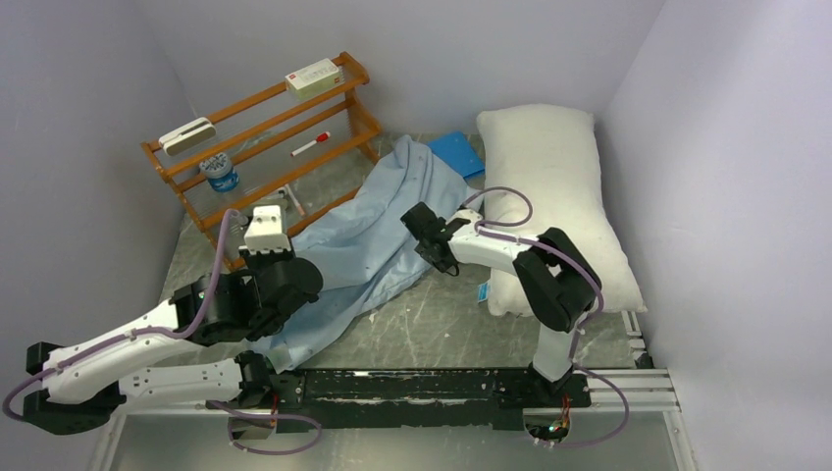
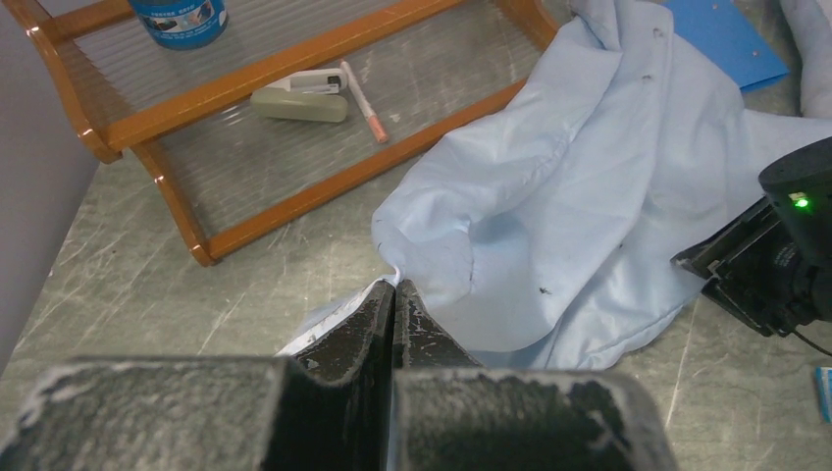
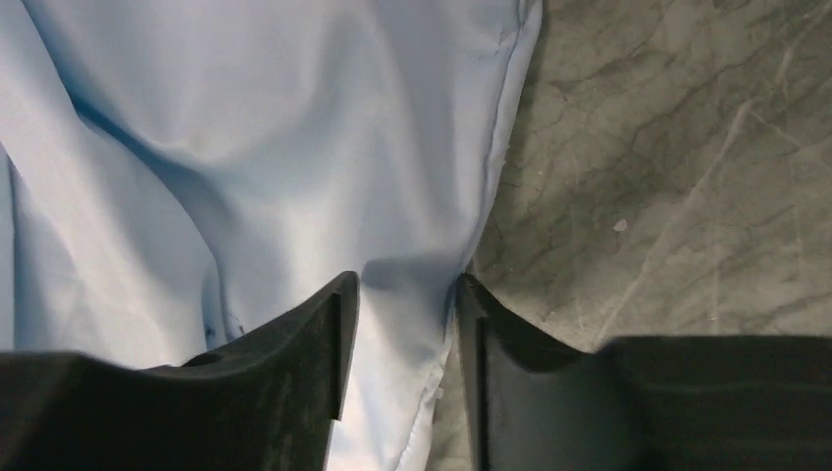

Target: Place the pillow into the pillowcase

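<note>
Watching the two arms fuss over the wrinkly pale-blue fabric pillowcase, which is lying sprawled across the grey marbled counter between the arms and the orange wooden rack. The big plump white stuffed pillow is lying along the right wall, right beside the case and not in it at all, so I'd say the stuffing part isn't even starting yet.

The left claw is clenched tight and looks to be pinching a bit of the case's edge at its tips. The right claw is sitting over the seamed hem with its jaws apart, one on each side and cloth in the gap, not pinching yet.

What's bugging me: that hem is running right along the edge of the right claw's reach, so if it's closing a touch off, it's probably catching a sliver that slips out on the lift. Or it's grabbing both layers together and pinning the mouth shut, leaving the pillow nowhere to go. And if the left arm is tugging at the same time, the cloth could be sliding clear.
</note>
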Action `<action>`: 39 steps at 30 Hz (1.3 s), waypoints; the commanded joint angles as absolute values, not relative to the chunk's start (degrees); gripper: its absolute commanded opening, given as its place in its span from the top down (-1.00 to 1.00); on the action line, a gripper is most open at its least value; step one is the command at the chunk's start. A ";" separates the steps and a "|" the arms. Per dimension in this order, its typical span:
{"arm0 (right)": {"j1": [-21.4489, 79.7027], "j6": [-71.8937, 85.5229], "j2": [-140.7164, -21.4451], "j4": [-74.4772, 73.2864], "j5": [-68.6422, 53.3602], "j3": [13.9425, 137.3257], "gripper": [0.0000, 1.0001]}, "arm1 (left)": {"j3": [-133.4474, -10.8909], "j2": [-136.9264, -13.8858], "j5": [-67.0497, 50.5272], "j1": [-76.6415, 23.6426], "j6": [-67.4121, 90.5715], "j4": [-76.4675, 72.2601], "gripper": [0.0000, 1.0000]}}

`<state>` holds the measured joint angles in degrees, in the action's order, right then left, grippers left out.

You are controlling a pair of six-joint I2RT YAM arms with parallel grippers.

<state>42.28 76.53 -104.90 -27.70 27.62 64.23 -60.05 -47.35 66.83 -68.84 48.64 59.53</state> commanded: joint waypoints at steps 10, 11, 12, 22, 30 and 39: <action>34.66 61.55 -107.05 -40.63 49.35 77.99 1.00 | -66.05 -50.47 68.74 -68.95 47.18 60.49 0.90; 33.06 58.32 -105.91 -37.72 48.90 77.45 1.00 | -66.57 -51.31 68.50 -68.97 49.40 62.72 0.90; 31.40 55.19 -104.94 -34.31 47.89 76.57 1.00 | -66.68 -51.96 67.98 -68.87 52.93 64.88 0.91; 23.19 27.38 -111.97 -20.27 33.60 88.35 1.00 | -49.20 -57.05 40.79 -51.57 48.02 49.71 0.90; 20.92 14.85 -105.06 -25.34 24.63 95.92 -0.41 | -49.47 -52.14 38.91 -45.53 44.74 46.04 0.90; 13.50 11.90 -107.37 -29.32 24.81 103.66 -0.85 | -53.29 -51.13 35.55 -45.53 37.42 43.90 -0.16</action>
